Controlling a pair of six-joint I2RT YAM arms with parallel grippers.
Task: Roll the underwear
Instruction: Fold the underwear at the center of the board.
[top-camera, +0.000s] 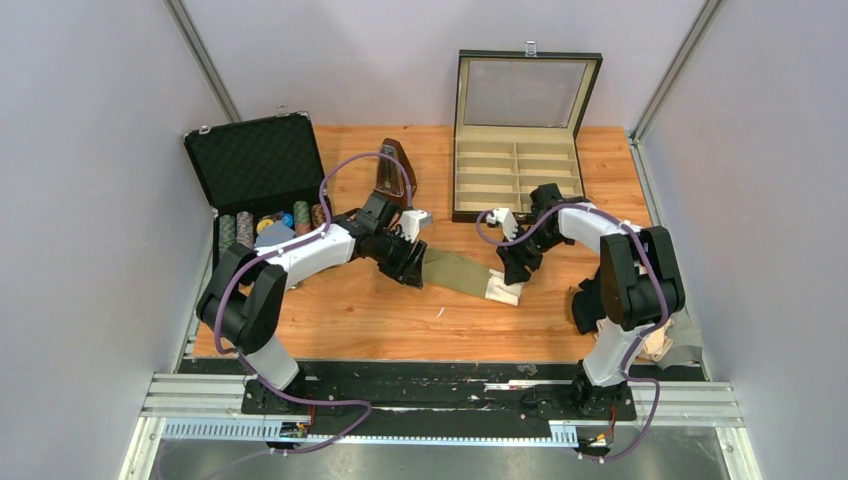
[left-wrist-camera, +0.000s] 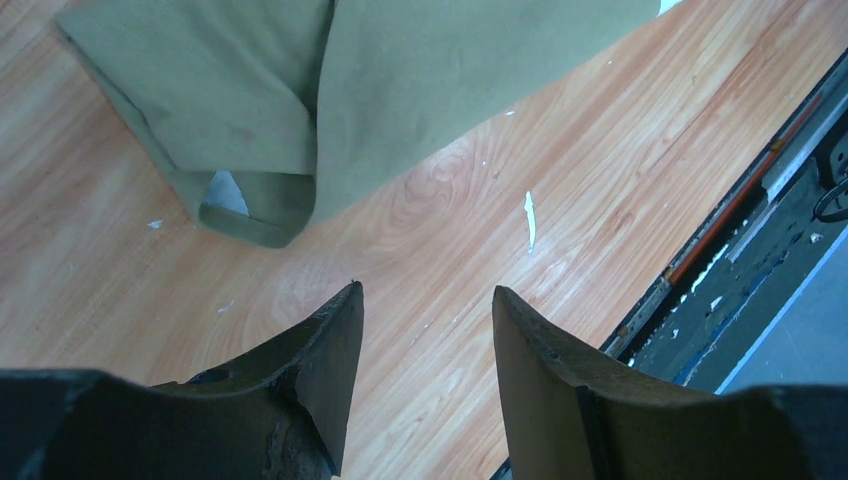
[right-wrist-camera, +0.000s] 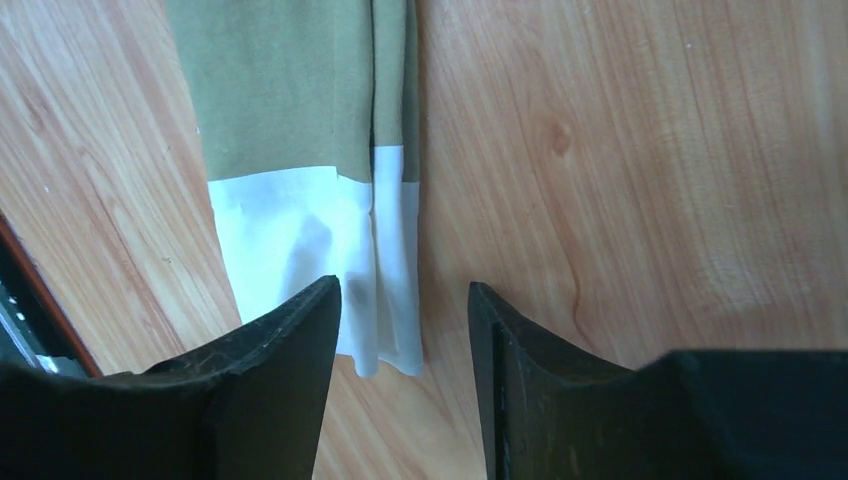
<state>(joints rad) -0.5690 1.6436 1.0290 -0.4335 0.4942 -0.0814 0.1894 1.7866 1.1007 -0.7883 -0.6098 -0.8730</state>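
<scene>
Left tool (left-wrist-camera: 425, 295): fingers spread, holding nothing, positioned above the worktop (top-camera: 340, 315) just beside the folded leg end of the olive-khaki underwear (top-camera: 460, 270). The garment lies flat at the worktop centre, folded into 1 long strip between the 2 arms. Right tool (right-wrist-camera: 405, 290): fingers spread, empty, above the white waistband (right-wrist-camera: 300, 225) end.

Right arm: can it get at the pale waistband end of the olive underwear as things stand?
Probably yes. The right gripper hangs open just over the waistband of the olive underwear, which lies flat on the table, nothing between them.
</scene>
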